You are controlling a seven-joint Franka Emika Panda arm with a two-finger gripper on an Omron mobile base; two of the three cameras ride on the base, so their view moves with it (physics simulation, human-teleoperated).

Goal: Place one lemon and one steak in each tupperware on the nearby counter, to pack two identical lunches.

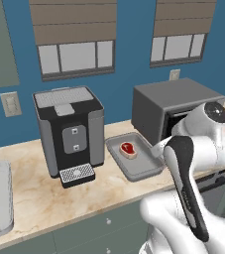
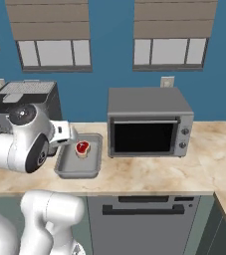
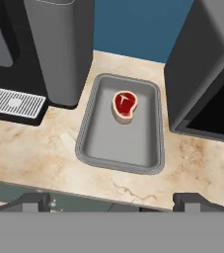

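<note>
The steak (image 3: 125,105), lying at 12 o'clock in the tupperware (image 3: 99,148), was judged soft, light and slippery, best pinched across its middle; the fingers (image 3: 111,201) were spread wide, holding nothing.

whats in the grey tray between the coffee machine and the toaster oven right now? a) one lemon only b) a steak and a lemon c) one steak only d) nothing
c: the tupperware between the two appliances holds a single steak near its far end, with no lemon beside it.

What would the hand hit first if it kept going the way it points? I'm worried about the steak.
Probably the tupperware floor, just short of the steak; the open hand meets nothing before it, though depth is unclear.
</note>
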